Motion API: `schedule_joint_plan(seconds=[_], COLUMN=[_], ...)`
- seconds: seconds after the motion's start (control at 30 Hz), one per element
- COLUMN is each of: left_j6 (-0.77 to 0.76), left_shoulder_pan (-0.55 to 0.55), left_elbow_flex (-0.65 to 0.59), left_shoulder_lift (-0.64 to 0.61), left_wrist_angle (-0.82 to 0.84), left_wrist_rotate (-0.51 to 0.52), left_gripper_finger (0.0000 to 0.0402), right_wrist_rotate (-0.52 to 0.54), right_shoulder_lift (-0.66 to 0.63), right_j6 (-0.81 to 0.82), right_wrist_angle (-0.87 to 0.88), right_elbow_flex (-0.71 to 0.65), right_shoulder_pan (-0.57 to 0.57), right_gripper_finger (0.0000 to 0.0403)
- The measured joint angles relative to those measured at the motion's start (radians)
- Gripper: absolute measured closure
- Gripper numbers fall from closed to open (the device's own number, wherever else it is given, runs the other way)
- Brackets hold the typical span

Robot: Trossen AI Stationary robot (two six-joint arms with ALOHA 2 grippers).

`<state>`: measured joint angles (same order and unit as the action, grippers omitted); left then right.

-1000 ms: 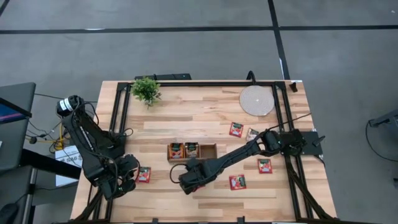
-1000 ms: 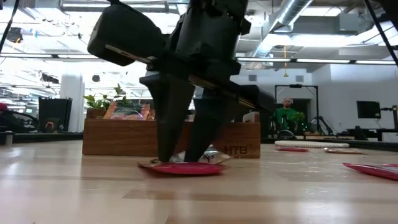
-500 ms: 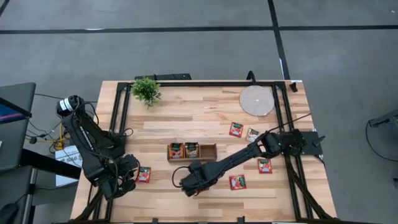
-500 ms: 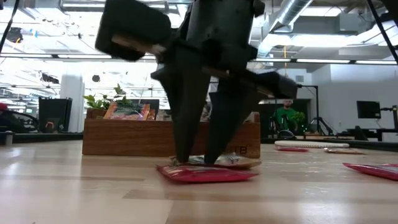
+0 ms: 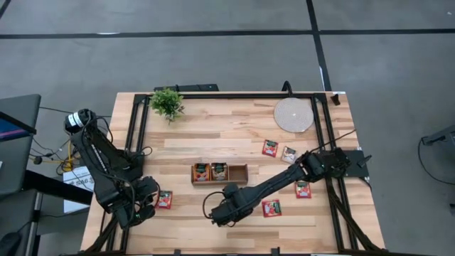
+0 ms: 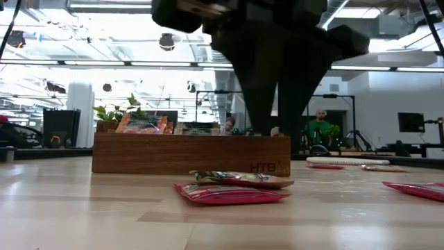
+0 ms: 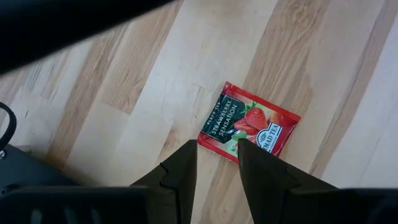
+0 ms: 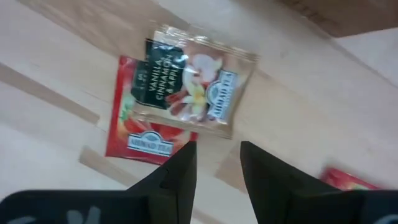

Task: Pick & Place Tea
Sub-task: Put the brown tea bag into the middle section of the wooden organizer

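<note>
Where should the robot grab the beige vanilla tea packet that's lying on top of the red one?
Probably by an edge, coming straight down from above. The beige sachet lies flat and crooked across the red sachet, with its far side hanging past the red one. The right gripper is above it, open, with nothing in it.

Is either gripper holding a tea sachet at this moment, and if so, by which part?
Nothing is held. The right gripper hangs open above two stacked sachets, beige sachet on red sachet. The left gripper is open above another red sachet.

Overhead camera looks straight down; table-level camera faces the tray; both wrist cameras look closely down at sachets
</note>
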<state>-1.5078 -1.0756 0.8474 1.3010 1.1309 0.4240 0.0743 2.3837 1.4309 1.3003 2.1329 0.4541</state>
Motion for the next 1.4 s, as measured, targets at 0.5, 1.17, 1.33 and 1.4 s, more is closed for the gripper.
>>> schedule_joint_plan(seconds=[0.5, 1.17, 1.33, 1.4], left_j6=[0.0, 0.019, 0.019, 0.019], left_shoulder_pan=[0.0, 0.0, 0.0, 0.0], left_elbow_flex=[0.0, 0.0, 0.0, 0.0], left_shoulder_lift=[0.0, 0.0, 0.0, 0.0], left_wrist_angle=[-0.007, -0.012, -0.012, -0.013], left_wrist_rotate=[0.0, 0.0, 0.0, -0.003], left_gripper_finger=[0.0292, 0.0292, 0.0292, 0.0292], right_wrist_rotate=[0.063, -0.015, -0.086, -0.094], right_shoulder_lift=[0.01, 0.092, 0.124, 0.125], right_j6=[-0.025, -0.02, -0.024, -0.013], right_wrist_angle=[-0.065, -0.101, -0.123, -0.122], right_elbow_flex=[-0.028, -0.023, -0.019, -0.019], right_shoulder_pan=[-0.045, -0.025, -0.026, -0.026], right_gripper_finger=[0.0284, 0.0284, 0.0284, 0.0287])
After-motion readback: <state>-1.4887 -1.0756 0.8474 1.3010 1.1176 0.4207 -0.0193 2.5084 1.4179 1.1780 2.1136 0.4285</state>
